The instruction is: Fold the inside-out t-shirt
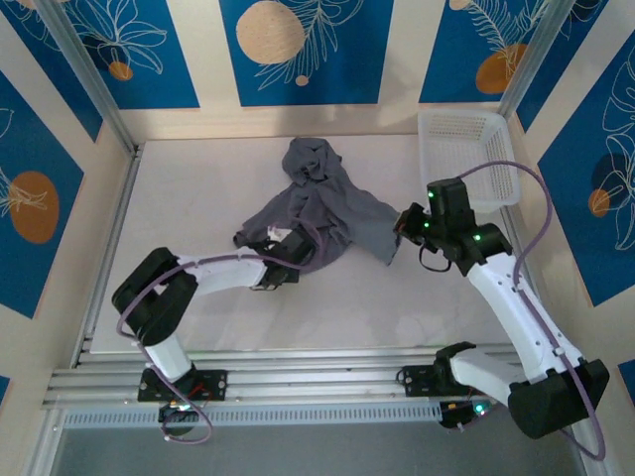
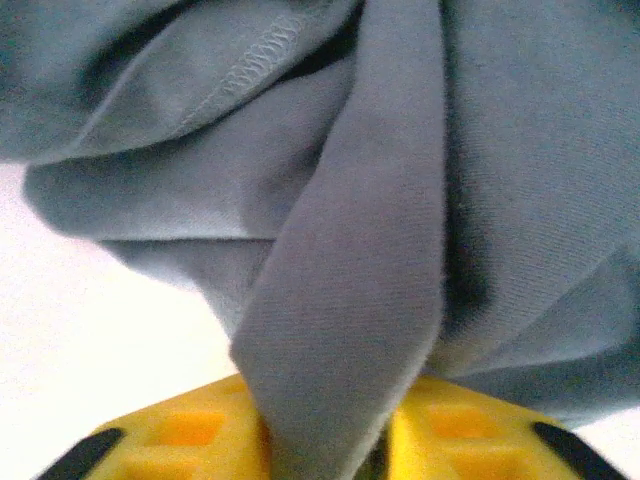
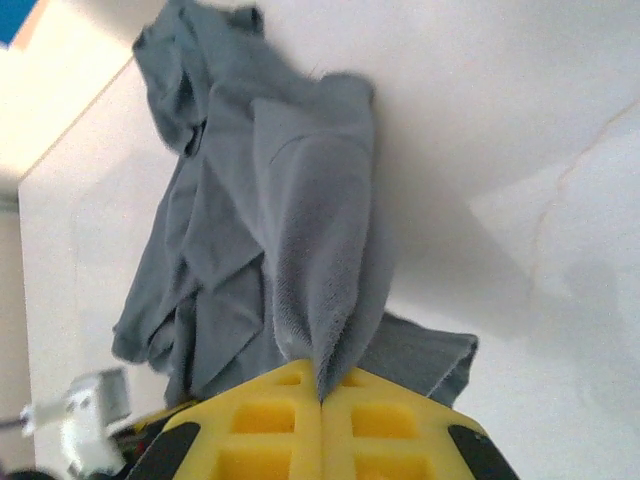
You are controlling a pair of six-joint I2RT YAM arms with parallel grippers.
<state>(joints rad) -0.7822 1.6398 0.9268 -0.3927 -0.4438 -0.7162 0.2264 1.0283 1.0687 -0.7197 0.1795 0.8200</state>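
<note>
The t-shirt is found in a loose heap on the middle of the counter, toward the far side and well apart from the white mesh basket in the far right corner. It is neither spread nor folded, so the task is judged to be at an early, straightening stage.

The left pincer is seen at the near-left edge of the heap. In the left wrist view a doubled fold of cloth is drawn down between its yellow fingers, and the narrow gap is filled by that fold, so a grip on the cloth is read there. The right pincer is set at the right corner of the cloth. In the right wrist view its fingers are pressed together on a thin ridge of fabric.

The coming move is judged to turn on one relation: the cloth is held at two points, left and right, and most of it lies between them and beyond them toward the far side. The held span runs roughly across the counter, while the bunched mass trails away from both arms. The far bunch is about equally distant from each pincer.

The fabric is a soft, matt, slate-grey knit with a fine surface. A stitched hem line is shown in the left wrist view. Deep, rounded creases are formed where layers overlap, and sagging is to be expected if the cloth is lifted.
</note>
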